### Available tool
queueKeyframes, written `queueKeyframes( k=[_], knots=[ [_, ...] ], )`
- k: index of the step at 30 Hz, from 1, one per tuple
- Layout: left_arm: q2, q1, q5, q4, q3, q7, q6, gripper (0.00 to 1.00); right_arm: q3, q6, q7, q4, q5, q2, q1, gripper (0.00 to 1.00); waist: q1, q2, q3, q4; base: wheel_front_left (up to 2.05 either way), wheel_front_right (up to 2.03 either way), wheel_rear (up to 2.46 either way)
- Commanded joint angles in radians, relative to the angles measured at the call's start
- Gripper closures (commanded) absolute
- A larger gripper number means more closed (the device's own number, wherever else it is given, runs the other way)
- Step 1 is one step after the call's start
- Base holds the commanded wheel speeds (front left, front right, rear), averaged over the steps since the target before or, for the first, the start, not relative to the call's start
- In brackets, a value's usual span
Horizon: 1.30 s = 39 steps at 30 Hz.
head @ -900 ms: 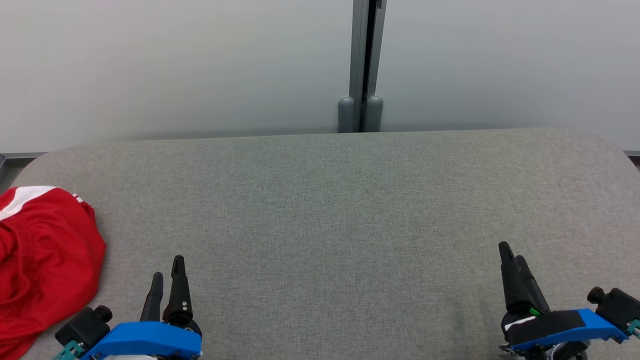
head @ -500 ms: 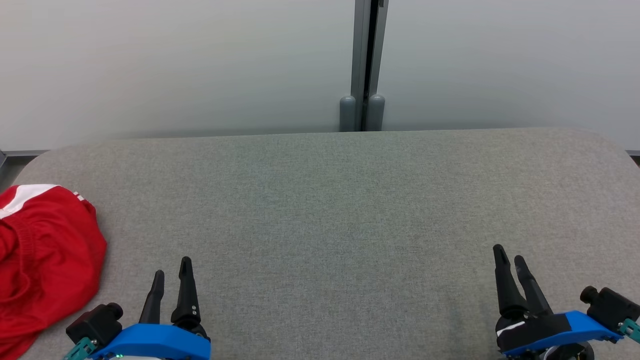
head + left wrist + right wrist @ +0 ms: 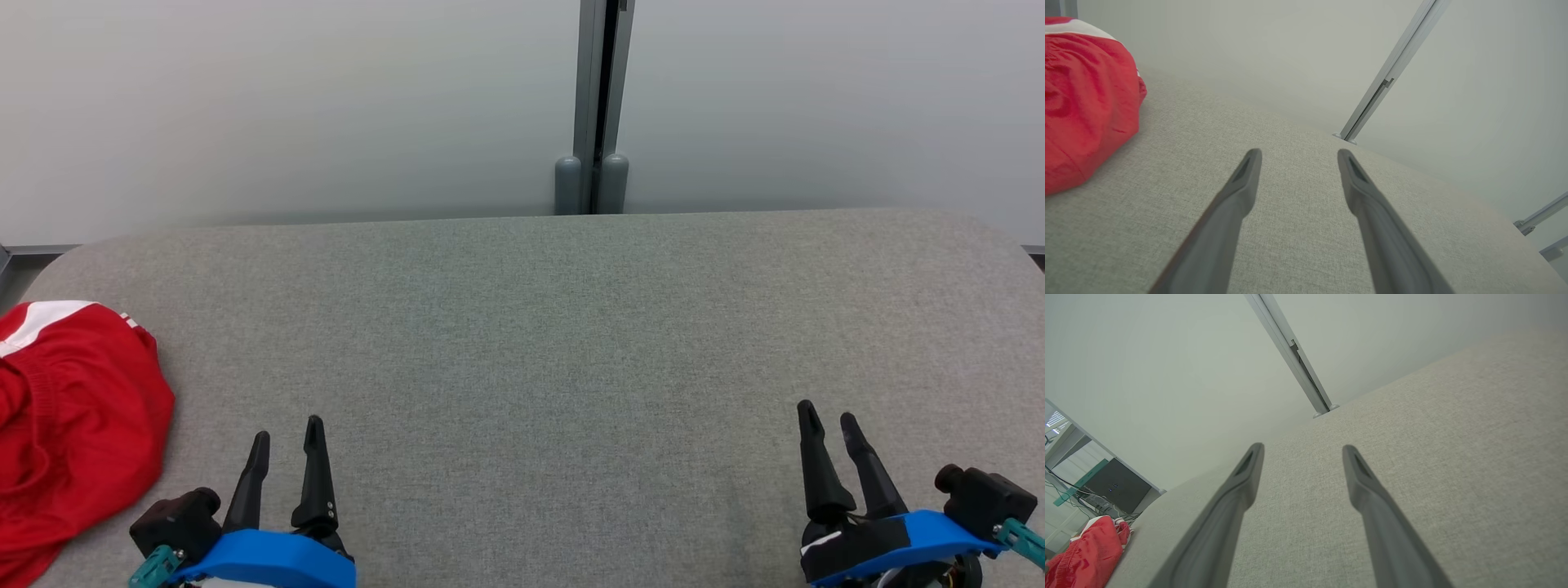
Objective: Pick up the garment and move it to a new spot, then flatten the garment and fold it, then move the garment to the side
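A crumpled red garment [image 3: 73, 425] with a white stripe lies at the left end of the grey fabric-covered table [image 3: 555, 343]. In the left wrist view the garment [image 3: 1084, 106] sits at the upper left, apart from the fingers; in the right wrist view the garment [image 3: 1090, 549] is far off at the lower left. My left gripper [image 3: 286, 437] hovers near the front edge, to the right of the garment, open and empty. At the front right, my right gripper [image 3: 827, 418] also stands open with nothing between its fingers.
A pale wall with a grey vertical post [image 3: 592, 106] runs behind the table's far edge. The right wrist view catches a dark box and cables [image 3: 1106, 490] beyond the table's left end. The table's corners are rounded.
Both grippers have stayed near the front edge, and their fingers have remained open. The garment has stayed where it was.
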State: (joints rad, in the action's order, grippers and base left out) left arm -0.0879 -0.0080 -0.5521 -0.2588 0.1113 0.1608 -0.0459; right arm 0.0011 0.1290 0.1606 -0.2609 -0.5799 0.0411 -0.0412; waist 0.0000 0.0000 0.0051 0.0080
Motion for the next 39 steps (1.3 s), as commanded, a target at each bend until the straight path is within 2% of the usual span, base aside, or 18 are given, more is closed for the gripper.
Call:
queueKeyframes(
  k=[1,17,39],
  knots=[
    [-0.006,-0.009,0.026,0.01,0.007,0.009,0.003,0.0,0.002,0.002,0.01,0.005,0.028,0.009,-0.013,0.0,0.0,0.0,-0.001,0.0,0.0,0.0,0.0],
    [-0.017,-0.006,0.165,-0.01,0.032,0.046,0.023,0.0,0.007,0.002,0.046,-0.009,0.167,0.01,-0.013,0.0,0.0,0.0,0.002,0.001,0.0,0.0,0.0],
    [-0.039,0.014,0.277,-0.019,0.041,0.062,0.061,0.0,0.004,0.003,0.077,-0.034,0.327,0.012,-0.015,0.0,0.0,0.0,-0.002,0.007,0.0,0.0,0.0]
  ],
)
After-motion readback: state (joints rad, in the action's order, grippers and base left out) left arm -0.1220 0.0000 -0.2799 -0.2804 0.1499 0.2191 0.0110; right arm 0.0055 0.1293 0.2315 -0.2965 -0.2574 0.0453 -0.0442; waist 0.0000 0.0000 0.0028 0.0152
